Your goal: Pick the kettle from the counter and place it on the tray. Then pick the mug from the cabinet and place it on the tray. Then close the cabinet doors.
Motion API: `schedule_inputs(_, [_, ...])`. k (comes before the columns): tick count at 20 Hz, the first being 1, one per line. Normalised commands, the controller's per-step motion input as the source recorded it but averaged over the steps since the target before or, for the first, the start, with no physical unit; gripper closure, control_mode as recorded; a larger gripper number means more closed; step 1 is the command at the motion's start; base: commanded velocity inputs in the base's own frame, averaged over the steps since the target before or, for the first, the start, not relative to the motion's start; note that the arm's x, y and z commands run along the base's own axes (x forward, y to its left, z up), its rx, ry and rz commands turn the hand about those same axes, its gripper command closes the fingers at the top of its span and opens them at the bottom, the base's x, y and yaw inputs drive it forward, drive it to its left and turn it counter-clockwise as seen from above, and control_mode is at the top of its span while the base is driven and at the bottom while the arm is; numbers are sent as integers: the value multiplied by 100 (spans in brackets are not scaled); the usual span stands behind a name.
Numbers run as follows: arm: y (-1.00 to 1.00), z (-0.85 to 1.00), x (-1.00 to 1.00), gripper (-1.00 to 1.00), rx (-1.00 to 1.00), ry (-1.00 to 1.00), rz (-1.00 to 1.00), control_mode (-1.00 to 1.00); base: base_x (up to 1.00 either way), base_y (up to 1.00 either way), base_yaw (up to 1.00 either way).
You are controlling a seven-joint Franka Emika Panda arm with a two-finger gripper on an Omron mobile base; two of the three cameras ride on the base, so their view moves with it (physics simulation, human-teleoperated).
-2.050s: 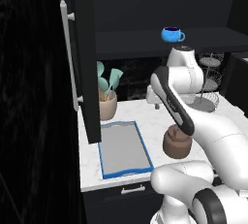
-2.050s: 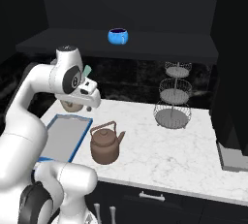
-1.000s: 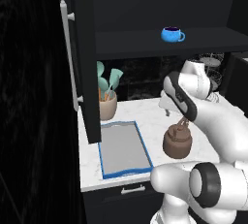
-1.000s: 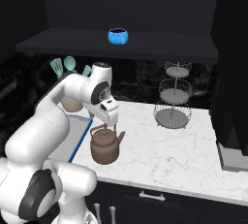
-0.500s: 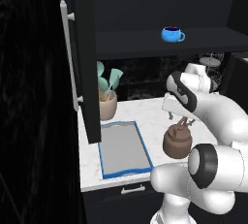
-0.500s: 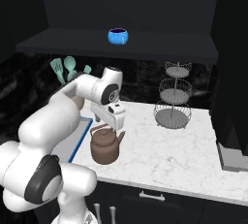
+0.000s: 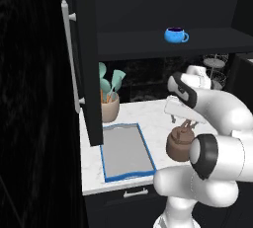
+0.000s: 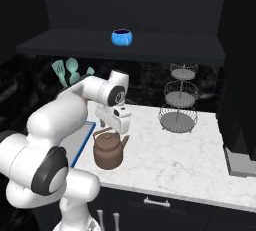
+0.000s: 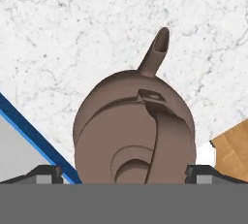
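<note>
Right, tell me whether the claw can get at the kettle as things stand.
Probably yes. The open claw hangs right over the kettle, a fingertip on either side of its arched handle, and nothing sits between them.

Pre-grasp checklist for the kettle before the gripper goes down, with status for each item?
1. Gripper open: ok, its tips stand wide on either side of the kettle.
2. Gripper over the kettle: ok, the hand view looks straight down on the lid and arched handle.
3. Handle between the tips: ok, it runs between them, close to the right one in the hand view.
4. Contact with the kettle: cannot tell, the tips are cut off at the hand view's edge.
5. Tray free to receive: ok, its grey surface is bare, beside the kettle on the counter.
6. Mug on the cabinet shelf, door open: ok for the later step.
</note>
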Motion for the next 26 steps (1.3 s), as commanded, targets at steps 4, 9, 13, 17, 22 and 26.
schedule_inputs(4, [0,-9,1,-100,0,3,-1,-100,0,0,0])
schedule_inputs(9, [0,-16,0,100,0,4,-1,-100,0,0,0])
schedule_inputs(13, [0,-13,0,100,0,3,0,-100,0,0,0])
schedule_inputs(17, [0,-8,-4,100,0,1,0,-100,0,0,0])
schedule_inputs(22, [0,-1,-36,100,1,-3,-8,-100,0,0,0])
schedule_inputs(26, [1,8,-49,100,4,-4,-19,-100,0,0,0])
